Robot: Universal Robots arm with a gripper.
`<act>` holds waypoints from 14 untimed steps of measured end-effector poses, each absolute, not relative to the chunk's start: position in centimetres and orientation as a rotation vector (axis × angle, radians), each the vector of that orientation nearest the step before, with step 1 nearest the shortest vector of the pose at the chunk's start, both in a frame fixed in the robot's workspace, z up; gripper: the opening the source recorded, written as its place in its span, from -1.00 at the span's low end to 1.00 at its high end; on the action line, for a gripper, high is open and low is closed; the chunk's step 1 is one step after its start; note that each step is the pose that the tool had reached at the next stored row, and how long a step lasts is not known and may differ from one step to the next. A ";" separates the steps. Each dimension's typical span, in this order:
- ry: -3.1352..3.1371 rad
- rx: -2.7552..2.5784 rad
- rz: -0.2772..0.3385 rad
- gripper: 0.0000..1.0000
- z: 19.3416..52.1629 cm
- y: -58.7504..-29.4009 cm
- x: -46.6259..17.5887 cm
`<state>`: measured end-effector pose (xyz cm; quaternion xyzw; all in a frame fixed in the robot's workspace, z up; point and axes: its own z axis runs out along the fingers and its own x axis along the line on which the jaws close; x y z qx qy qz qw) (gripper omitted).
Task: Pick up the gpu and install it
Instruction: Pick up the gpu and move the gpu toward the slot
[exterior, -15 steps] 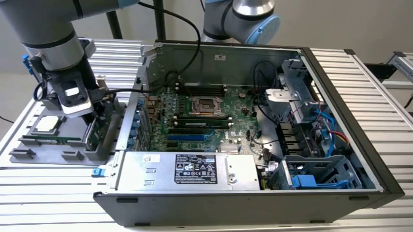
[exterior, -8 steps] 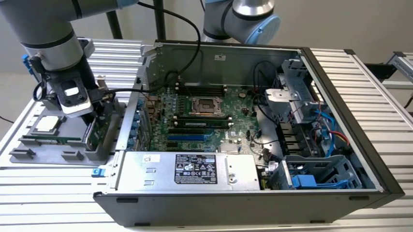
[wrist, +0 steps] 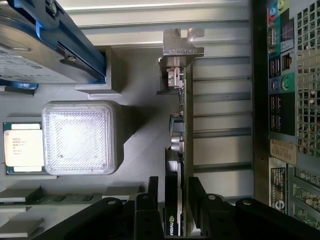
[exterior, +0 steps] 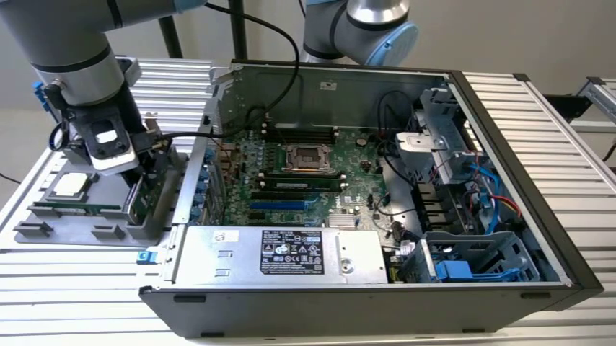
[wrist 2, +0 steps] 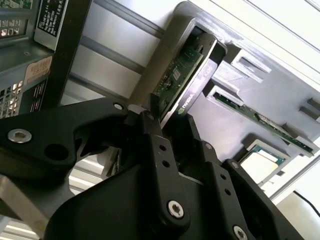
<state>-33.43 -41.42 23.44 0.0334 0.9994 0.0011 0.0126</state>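
Observation:
The gpu stands on edge in a slot of the grey parts tray, at the exterior view's left, just outside the open computer case. It is a green card with a black cooler and a silver end bracket. My gripper has come down over the card's middle. In both wrist views its black fingers sit one on each face of the card, open around it. The card still rests in its slot.
The tray also holds a processor, a narrow green memory stick and a silver hard drive with blue rails. The case's rear panel stands close beside the card. Inside the case lies the motherboard. A second arm is behind the case.

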 end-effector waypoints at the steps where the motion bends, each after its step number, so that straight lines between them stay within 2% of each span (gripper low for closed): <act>1: 3.115 0.104 0.004 1.00 23.4 -41.4 -33.4; 9: 3.115 0.105 0.004 1.00 23.4 -41.4 -33.4; 10: 3.115 0.105 0.004 -1.00 23.4 -41.4 -33.4; 14: 3.115 0.106 0.003 -1.00 23.4 -41.4 -33.4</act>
